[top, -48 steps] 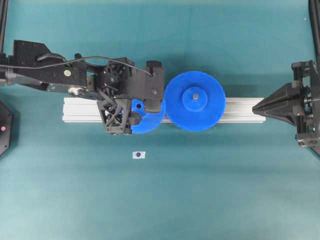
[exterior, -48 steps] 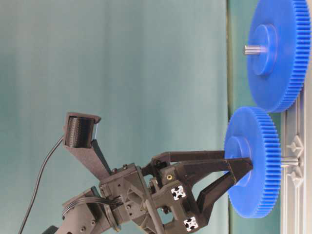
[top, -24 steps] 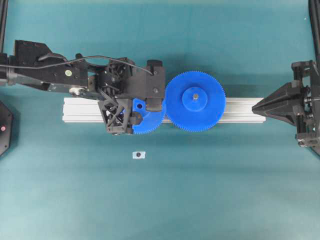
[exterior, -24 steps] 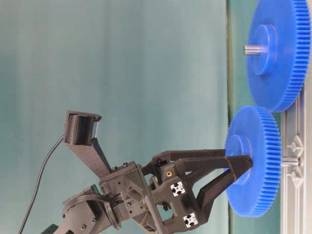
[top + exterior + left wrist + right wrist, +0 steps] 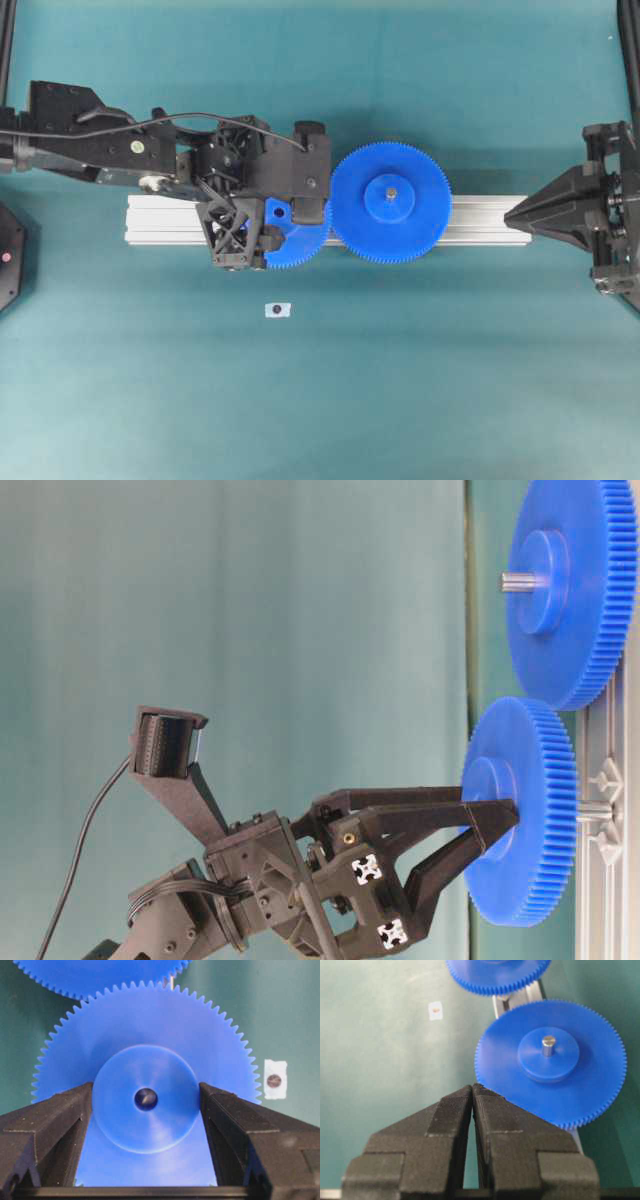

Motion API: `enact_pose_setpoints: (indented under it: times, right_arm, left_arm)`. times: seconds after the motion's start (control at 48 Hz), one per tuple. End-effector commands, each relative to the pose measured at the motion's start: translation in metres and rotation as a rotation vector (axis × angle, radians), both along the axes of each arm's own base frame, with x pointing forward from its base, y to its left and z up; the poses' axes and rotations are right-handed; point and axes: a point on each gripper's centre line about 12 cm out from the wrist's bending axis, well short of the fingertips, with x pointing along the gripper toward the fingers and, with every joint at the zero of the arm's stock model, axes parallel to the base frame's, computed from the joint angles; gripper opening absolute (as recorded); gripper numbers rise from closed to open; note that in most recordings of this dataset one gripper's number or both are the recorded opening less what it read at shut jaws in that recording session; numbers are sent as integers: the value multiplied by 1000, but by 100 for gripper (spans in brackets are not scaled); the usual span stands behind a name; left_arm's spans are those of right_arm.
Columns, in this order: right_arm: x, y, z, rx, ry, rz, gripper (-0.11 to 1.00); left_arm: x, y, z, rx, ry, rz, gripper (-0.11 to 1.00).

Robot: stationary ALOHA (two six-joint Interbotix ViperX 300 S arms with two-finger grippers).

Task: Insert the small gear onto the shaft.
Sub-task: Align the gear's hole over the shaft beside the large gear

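The small gear is a blue toothed disc over the aluminium rail, its teeth beside those of the larger gear. My left gripper is shut on its raised hub, with a finger on either side. In the table-level view the small gear stands a short gap off the rail, and the grey shaft shows in that gap, in line with the gear's centre. The centre hole looks dark with a metallic glint. My right gripper is shut and empty, off the rail's right end.
The larger gear sits on its own grey pin on the rail. A tiny white tag with a black dot lies on the teal table in front of the rail. The right gripper's tips are close to the larger gear's rim.
The small gear, held in my left gripper, has edged slightly closer to the rail. The right arm has not moved.
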Motion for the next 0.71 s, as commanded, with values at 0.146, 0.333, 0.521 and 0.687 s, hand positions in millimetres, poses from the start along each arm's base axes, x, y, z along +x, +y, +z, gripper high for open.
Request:
enact_pose_setpoints:
  times: [0.146,0.333,0.521,0.687]
  right_arm:
    - [2,-1,5,11,-26,-13,13]
    - [2,-1,5,21,-26,-18,13]
    - [2,-1,5,21,-25,-18,13]
    - [2,-1,5,21,-26,-18,13]
  left_arm:
    - [2,-10,10,-2,-14,-18,76]
    - [5,-9,16,-16,-31,3,76]
    - [8,-10,25,-18,-55,6,76]
    - [8,-9,28,-18,-63,8,76]
